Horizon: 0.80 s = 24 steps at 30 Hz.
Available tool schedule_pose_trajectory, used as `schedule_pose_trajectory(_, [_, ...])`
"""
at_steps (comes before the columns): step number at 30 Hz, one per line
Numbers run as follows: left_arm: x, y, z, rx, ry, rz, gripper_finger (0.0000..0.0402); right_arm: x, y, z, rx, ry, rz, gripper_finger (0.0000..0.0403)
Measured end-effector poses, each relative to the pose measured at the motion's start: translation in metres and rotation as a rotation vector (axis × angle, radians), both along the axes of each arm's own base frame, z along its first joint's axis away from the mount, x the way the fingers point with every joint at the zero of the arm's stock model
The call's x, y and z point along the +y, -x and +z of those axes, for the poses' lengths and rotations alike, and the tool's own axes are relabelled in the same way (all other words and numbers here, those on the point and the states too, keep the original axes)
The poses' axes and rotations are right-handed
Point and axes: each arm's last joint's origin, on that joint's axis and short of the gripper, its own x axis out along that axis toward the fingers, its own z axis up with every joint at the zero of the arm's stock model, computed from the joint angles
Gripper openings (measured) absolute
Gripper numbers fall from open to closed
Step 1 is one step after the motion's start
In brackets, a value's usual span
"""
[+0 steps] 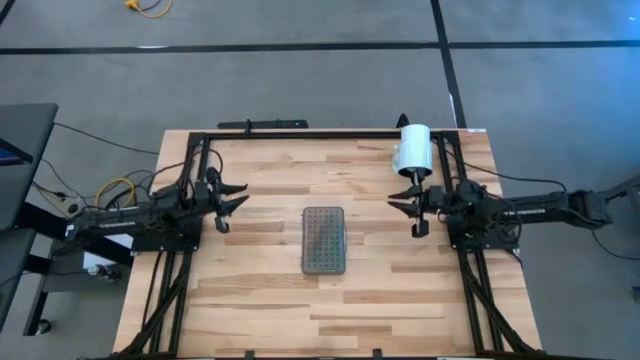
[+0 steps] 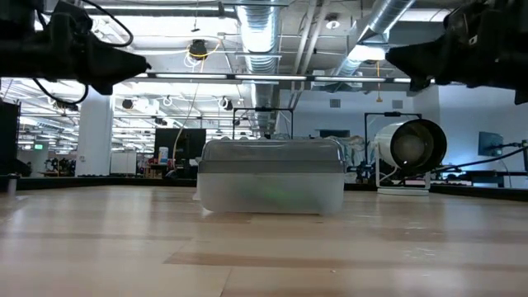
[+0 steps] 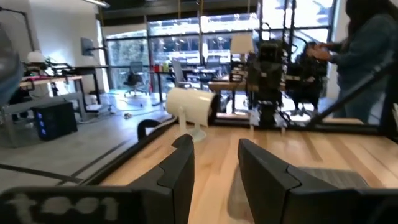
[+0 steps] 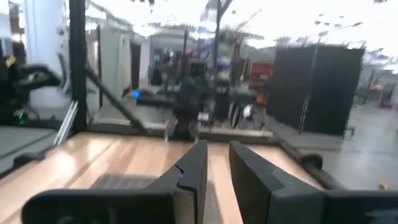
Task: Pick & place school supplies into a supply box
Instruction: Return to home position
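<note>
Table [image 1: 250,295] | supply box [image 1: 324,240] (lid shut) midway between left tool [image 1: 243,196] and right tool [image 1: 396,201] | both parted, empty

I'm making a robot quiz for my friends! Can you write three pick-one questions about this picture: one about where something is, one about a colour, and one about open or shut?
1. Where is the supply box?
A) on the floor
B) in the middle of the table, between the left pincer and the right pincer
C) at the table's front corner

2. What colour is its lid?
A) red
B) yellow
C) grey

3. Is the box open?
A) no, the lid is shut
B) the lid is wide open
C) the lid lies beside it

Answers:
1 B: the high view shows it centred, an arm on each side.
2 C: from above the lid is grey and dotted.
3 A: the low view shows the lid flat on the clear case.
</note>
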Motion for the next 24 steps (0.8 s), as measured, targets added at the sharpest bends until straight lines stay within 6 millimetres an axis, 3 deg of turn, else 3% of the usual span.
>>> schedule_pose_trajectory(11, [-0.011, 0.002, -0.007, 0.071, -0.045, -0.103, 0.0113, 0.009, -0.002, -0.005, 0.054, 0.049, 0.038, 0.0063])
schedule_pose_trajectory(24, [-0.016, 0.001, -0.008, 0.08, -0.055, -0.15, 0.0113, 0.018, 0.014, 0.008, -0.065, 0.107, 0.091, 0.0063])
